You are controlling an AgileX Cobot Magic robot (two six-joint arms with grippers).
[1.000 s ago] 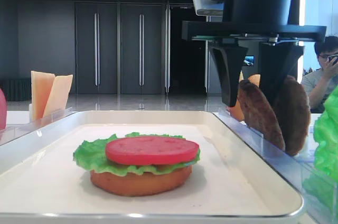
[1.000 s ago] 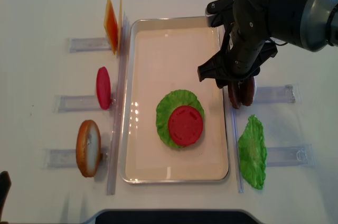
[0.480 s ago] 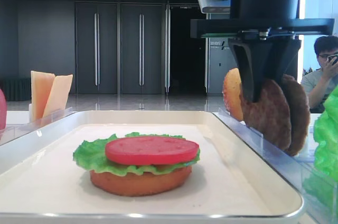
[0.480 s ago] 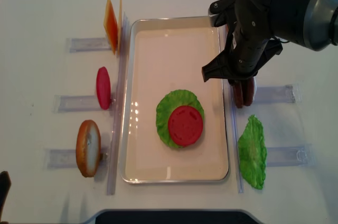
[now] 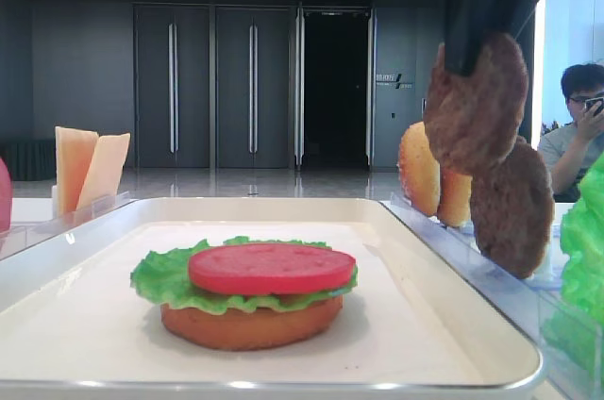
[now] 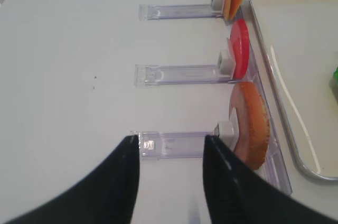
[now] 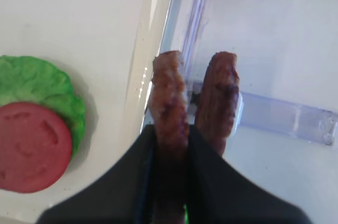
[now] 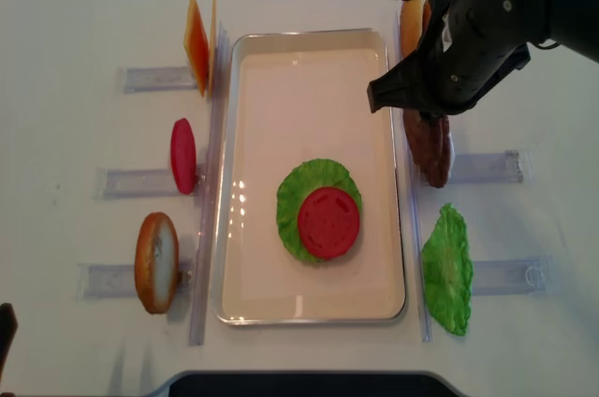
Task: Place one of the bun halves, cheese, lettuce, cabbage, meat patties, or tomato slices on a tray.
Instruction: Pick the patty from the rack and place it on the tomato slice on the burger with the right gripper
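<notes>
- behind the white table [image 8: 84, 4] we saw a dark hall with tall doors and a seated person [image 5: 578, 126] at the right edge.
- we found the tray [image 8: 309, 305] mid-table, holding a bun half [image 5: 250, 323] topped with lettuce [image 8: 298, 189] and a tomato slice [image 8: 328, 222].
- our right gripper [image 7: 170, 147] was clenched on one meat patty [image 5: 476, 103], lifted above the second patty [image 5: 514, 216] standing in its clear holder [image 7: 288, 118] just beside the tray.
- our left gripper [image 6: 171, 174] hung with jaws apart, gripping nothing, over the holder [image 6: 174, 143] of another bun half [image 6: 251, 123].
- cheese [image 8: 197, 44], a spare tomato slice [image 8: 183, 155] and a loose lettuce leaf [image 8: 447, 269] stood off the tray.
</notes>
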